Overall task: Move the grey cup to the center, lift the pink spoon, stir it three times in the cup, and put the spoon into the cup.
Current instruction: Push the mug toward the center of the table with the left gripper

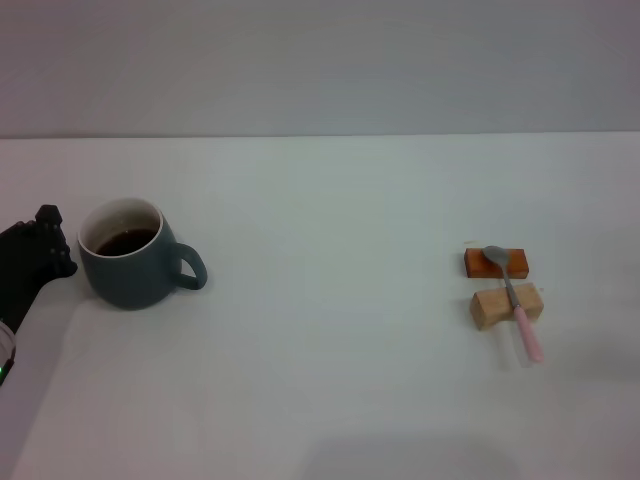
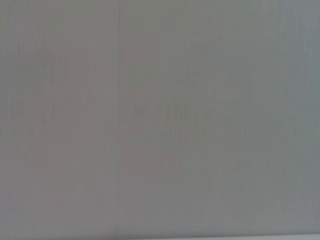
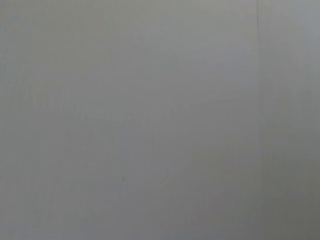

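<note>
Here's the rounded dark blue-grey ceramic mug (image 1: pixel 128 255), the grey cup of this job, sitting far out on the robot's left of the white desk (image 1: pixel 320 400). Its loop handle points toward the middle, whitish inside showing above a dark liquid. It is well off centre, so the first step looks not yet done.

And right beside it, on the side away from the handle, there's the black left gripper (image 1: pixel 50 245), low at the desk's edge and just about at the cup's wall. That placement makes sense: from there it can take the round body and leave the handle free. Whether its jaws are spread or closed, I cannot tell; they are hidden in the dark bulk, and contact with the cup is also unclear.

Over on the right, the slender pink-handled spoon with a grey metal bowl (image 1: pixel 515 305) lies propped. Its bowl rests on a flat orange block (image 1: pixel 496 263), its neck crosses a light wooden block (image 1: pixel 507 306), and the handle sticks out above the desk. I'd judge that raised pose gives jaws room underneath.

The right gripper is nowhere to be seen; both wrist views show only blank grey.
</note>
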Controlling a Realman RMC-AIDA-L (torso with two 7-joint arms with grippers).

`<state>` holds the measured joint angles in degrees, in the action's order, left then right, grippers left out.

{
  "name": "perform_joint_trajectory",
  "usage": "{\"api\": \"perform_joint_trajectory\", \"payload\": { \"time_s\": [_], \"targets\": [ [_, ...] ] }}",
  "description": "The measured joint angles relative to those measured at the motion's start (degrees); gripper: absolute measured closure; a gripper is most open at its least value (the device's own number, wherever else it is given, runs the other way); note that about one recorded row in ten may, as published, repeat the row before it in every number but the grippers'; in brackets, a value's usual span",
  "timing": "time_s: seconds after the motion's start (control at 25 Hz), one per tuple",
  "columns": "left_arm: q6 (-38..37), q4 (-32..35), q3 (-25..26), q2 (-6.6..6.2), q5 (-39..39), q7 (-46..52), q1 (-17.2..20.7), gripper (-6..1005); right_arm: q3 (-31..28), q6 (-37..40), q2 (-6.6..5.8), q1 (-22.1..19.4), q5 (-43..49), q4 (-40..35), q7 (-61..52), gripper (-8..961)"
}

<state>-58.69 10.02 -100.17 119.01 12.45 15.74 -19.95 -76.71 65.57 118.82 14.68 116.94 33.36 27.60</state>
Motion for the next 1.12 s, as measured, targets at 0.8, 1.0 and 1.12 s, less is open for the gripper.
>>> {"api": "perform_joint_trajectory", "payload": {
  "time_s": [0.8,1.0,1.12],
  "targets": [
    [-0.35,4.81,-14.38,0.07,0.03,1.99,2.37,1001,1.46,0.00,0.00,-1.21,-0.05,1.11,0.09,443],
    [-0.39,5.64,-14.96,0.08,0.40,2.06,2.80,1001,1.55,0.00,0.00,-2.02,-0.06,1.84,0.09,443],
    [0.37,5.31,-12.58,0.03,0.70,1.64,1.80,1001,1.59,0.00,0.00,-2.56,-0.06,2.29,0.09,444]
  ]
}}
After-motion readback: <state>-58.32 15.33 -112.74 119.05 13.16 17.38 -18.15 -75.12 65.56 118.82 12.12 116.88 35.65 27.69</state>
